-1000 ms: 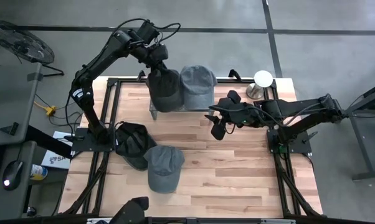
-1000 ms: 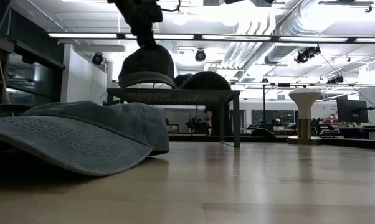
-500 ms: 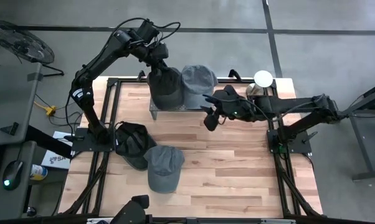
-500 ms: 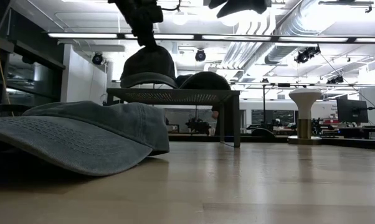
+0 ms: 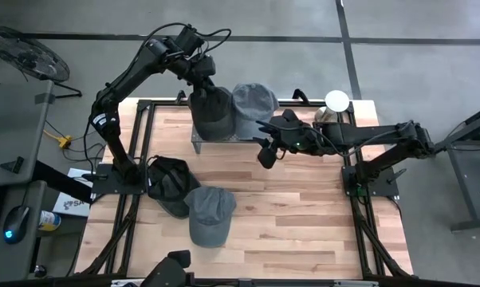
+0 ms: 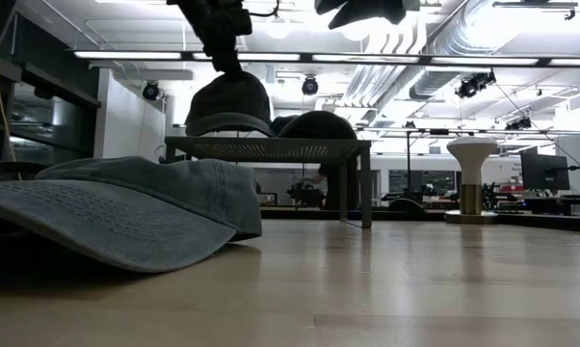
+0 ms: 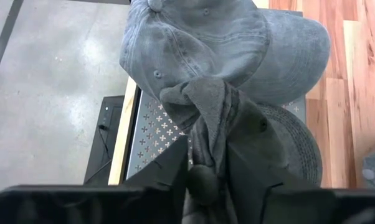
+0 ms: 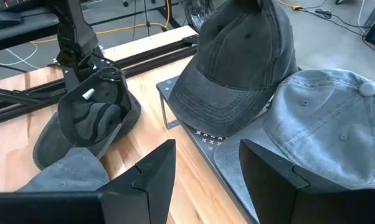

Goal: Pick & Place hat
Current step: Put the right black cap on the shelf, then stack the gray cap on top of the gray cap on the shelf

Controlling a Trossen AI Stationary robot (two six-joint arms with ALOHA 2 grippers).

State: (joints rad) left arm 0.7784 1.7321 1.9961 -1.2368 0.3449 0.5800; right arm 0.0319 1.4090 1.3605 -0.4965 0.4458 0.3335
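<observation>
The left claw (image 5: 202, 89) pinched the crown fabric of the dark charcoal cloth cap (image 5: 211, 114), which sat on the perforated metal rack (image 5: 197, 142) touching a lighter grey denim cap (image 5: 253, 104). Its brim overhung the rack's front edge; released carelessly, it might slide onto the wooden bench (image 5: 304, 207). The right claw (image 5: 265, 145) hovered nearby, parted and empty, clear of the retreat path.
</observation>
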